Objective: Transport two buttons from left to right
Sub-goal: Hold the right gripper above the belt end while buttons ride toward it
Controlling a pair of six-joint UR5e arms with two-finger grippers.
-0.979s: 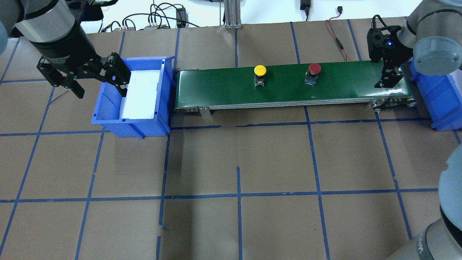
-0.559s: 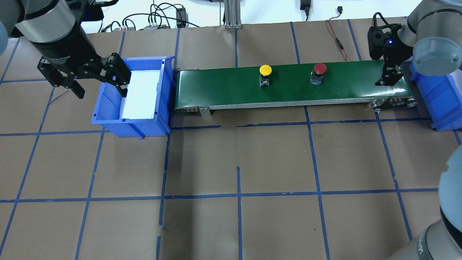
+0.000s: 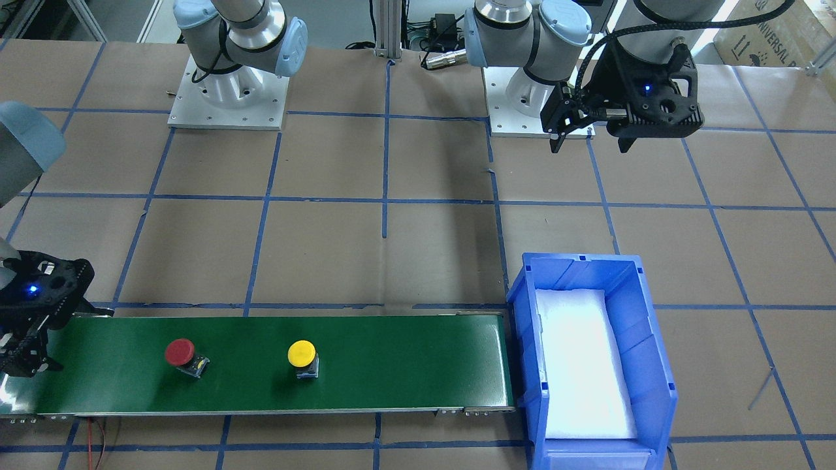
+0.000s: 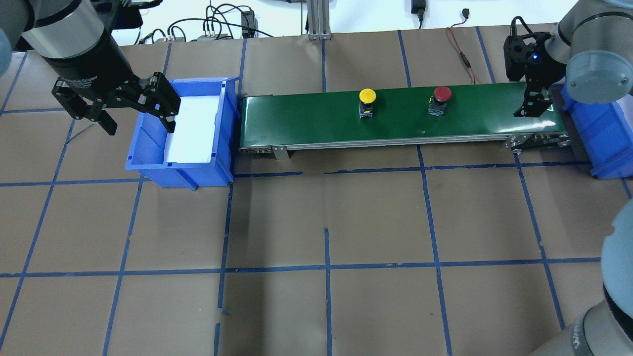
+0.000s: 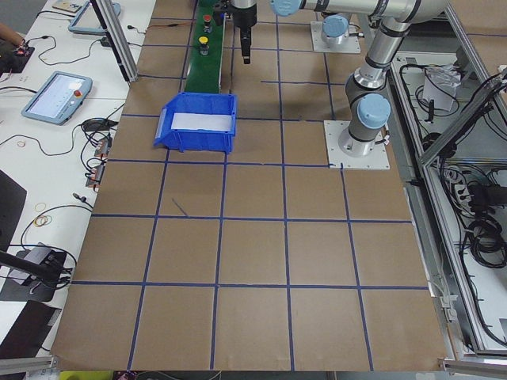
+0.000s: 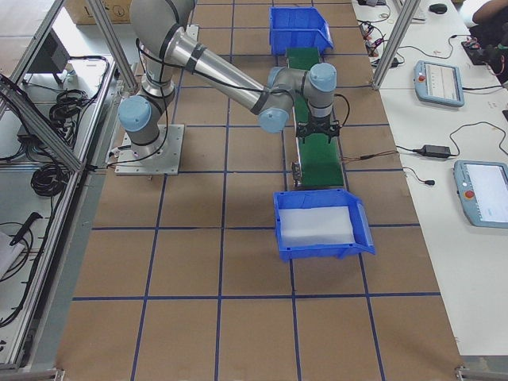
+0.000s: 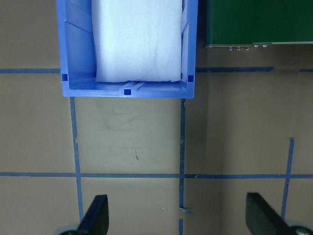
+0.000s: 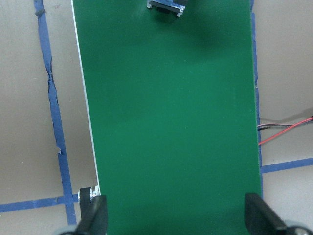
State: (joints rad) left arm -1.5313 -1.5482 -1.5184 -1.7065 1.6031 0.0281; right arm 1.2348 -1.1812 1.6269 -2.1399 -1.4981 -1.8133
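Two pincers gape empty: the right gripper over the right end of the green belt, the left gripper upper left by the blue bin. The red button and yellow button stand on the belt, upper centre-right. A mistimed close could topple the red one.

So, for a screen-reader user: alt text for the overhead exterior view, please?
A yellow button and a red button stand on a green conveyor belt, the red one nearer the open right claw over the belt's right end. The open left claw hangs near a blue bin at the belt's left end.
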